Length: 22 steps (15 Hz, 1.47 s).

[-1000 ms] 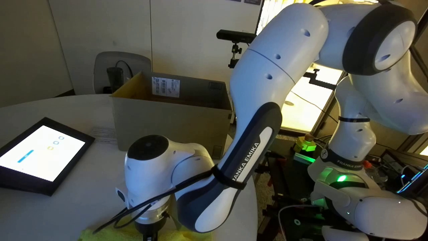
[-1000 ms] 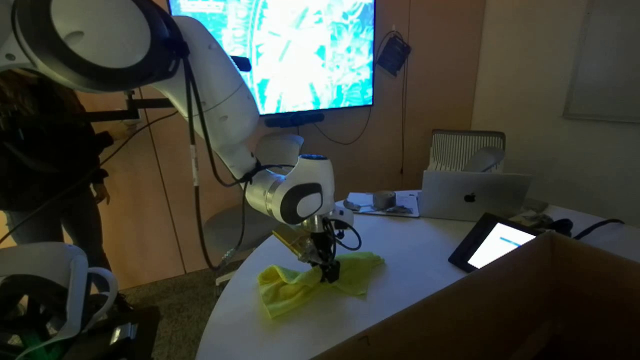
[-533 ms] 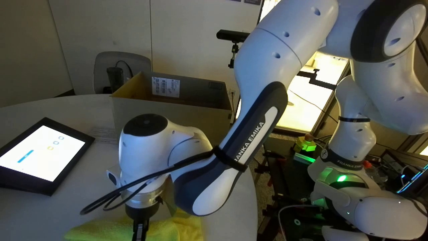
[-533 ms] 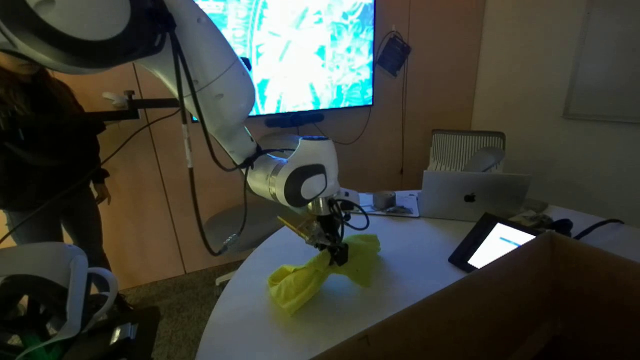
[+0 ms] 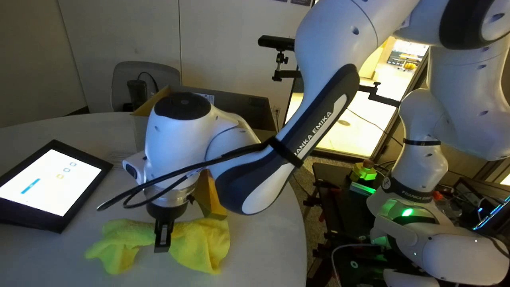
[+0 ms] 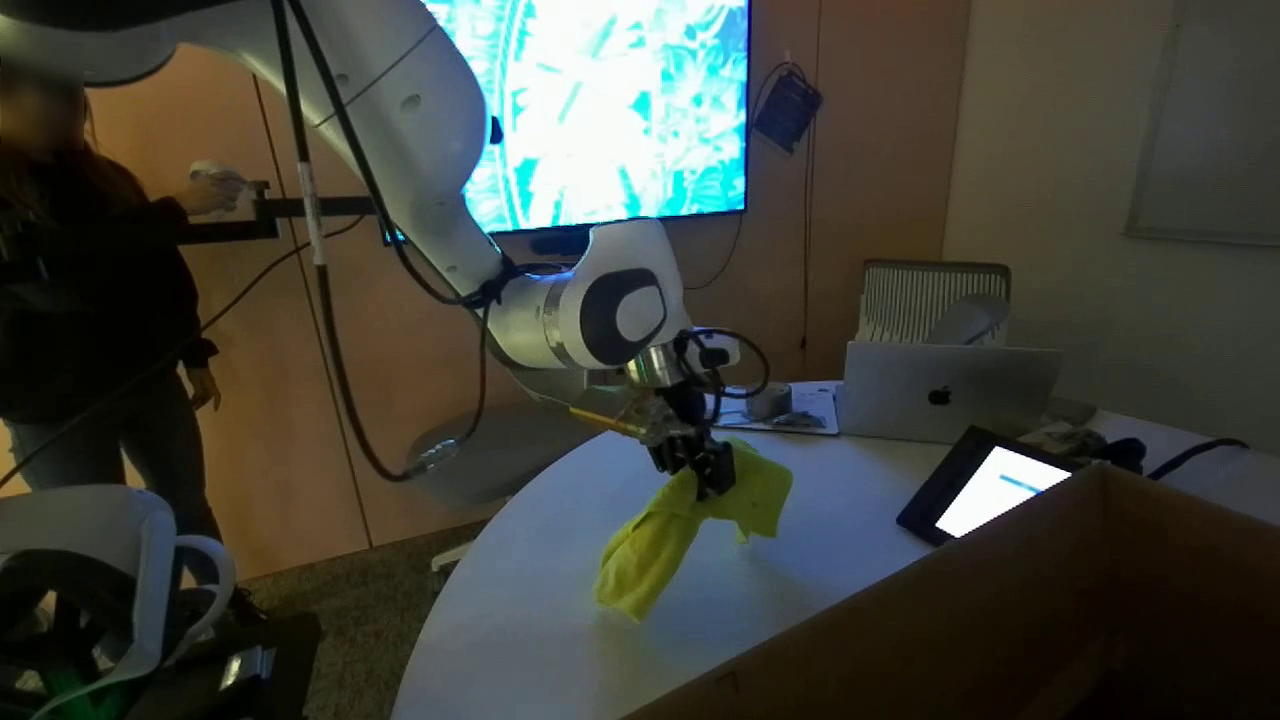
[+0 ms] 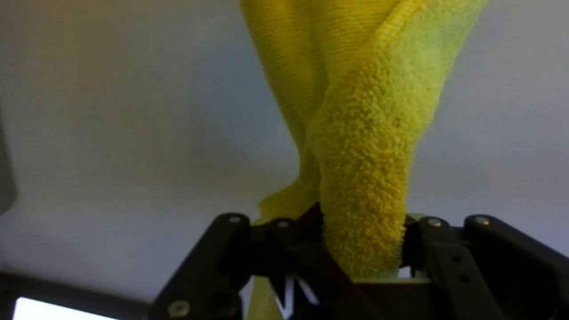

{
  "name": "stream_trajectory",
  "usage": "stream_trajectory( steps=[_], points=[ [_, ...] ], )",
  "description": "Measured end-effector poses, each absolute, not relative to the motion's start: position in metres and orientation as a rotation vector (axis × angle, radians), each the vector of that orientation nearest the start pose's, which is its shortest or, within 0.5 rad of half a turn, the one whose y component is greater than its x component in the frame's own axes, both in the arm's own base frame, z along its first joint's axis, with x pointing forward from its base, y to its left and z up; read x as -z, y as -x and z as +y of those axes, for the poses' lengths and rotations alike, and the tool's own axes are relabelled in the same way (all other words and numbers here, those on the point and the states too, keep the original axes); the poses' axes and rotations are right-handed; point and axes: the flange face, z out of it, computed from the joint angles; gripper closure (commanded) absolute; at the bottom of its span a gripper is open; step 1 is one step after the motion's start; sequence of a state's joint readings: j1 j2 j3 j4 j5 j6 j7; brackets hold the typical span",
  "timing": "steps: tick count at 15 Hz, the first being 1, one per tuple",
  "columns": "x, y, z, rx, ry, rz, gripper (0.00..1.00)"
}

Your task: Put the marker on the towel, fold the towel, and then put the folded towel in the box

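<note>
Risen since the earlier frames: gripper [image 7: 362,240], jaws pinched on the bunched middle of the towel [image 7: 369,155], both ends drooping over the table [image 6: 530,610]. Likely light, limp, hardly slippery; that middle hold suits it, though the marker, out of sight, could slide out. Well apart stands the box [image 6: 960,630].

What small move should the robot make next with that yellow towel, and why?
I'd probably raise the gripper slightly higher before heading for the box: it has the towel pinched near the middle, the cloth droops low over the table on both sides, and the box's tall walls might catch it.
</note>
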State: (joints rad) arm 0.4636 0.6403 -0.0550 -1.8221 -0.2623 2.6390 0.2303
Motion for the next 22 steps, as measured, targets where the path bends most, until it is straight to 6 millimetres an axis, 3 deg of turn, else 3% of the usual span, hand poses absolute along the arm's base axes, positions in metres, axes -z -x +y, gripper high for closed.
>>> stream_trajectory(
  steps=[5,9,16,19,22],
  points=[
    [-0.242,-0.622,0.225,0.616,3.364,-0.799,0.91],
    [-0.284,-0.633,0.189,0.894,3.505,-0.731,0.91],
    [-0.367,-0.636,0.134,1.319,3.711,-0.217,0.91],
    [-0.380,-0.634,0.107,1.368,3.784,0.026,0.91],
    [-0.375,-0.632,0.077,1.327,3.846,0.232,0.91]
  ],
)
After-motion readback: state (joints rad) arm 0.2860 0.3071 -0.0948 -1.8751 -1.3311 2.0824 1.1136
